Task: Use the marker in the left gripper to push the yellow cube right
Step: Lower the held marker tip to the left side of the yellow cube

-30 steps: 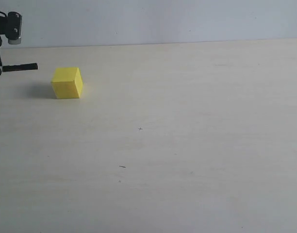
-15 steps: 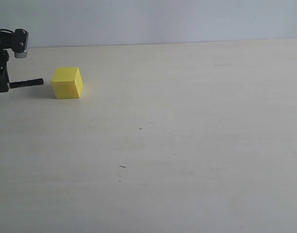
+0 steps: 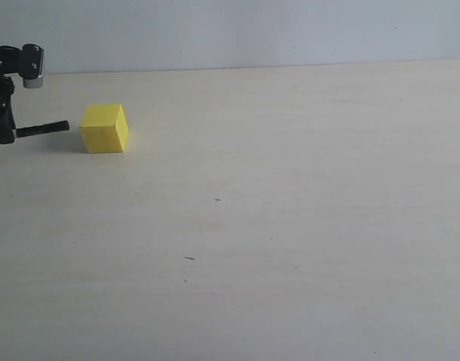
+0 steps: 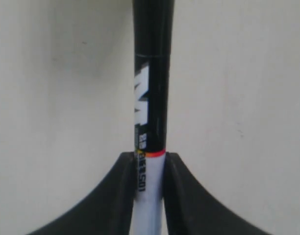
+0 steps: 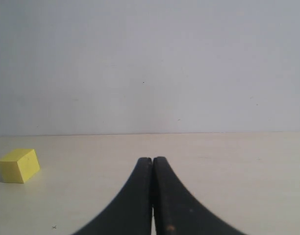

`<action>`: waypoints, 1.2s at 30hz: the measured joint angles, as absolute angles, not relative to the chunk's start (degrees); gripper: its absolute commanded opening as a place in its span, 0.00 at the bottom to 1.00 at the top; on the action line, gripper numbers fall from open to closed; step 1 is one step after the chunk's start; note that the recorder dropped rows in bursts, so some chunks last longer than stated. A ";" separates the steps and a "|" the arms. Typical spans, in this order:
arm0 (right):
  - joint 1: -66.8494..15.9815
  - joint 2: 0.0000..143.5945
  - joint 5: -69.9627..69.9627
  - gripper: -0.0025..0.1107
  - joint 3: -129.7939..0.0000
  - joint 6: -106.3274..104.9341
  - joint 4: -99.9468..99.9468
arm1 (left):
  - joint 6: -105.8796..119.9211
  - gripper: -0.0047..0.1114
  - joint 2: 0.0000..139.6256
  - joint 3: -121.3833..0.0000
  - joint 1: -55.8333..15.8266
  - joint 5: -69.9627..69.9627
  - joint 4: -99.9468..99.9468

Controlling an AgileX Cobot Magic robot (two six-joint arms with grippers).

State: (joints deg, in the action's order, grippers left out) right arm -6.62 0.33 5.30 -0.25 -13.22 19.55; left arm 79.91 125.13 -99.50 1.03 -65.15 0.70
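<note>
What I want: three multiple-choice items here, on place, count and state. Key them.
1. Where is the tip of the marker relative to the yellow cube, exterior view? A) left of it, apart B) on top C) right of it
2. How many cubes lie on the table? A) one B) two C) three
3. The right gripper is: A) wide open B) shut, empty C) holding the cube
Key: 1 A, a gap shows between tip and cube; 2 A, only one yellow block is visible; 3 B, its jaws meet with nothing between.
</note>
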 measured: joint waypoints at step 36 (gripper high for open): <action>-6.62 0.33 5.30 0.02 -0.25 -13.22 19.55 | 87.63 0.04 133.70 -109.72 3.15 -61.32 1.55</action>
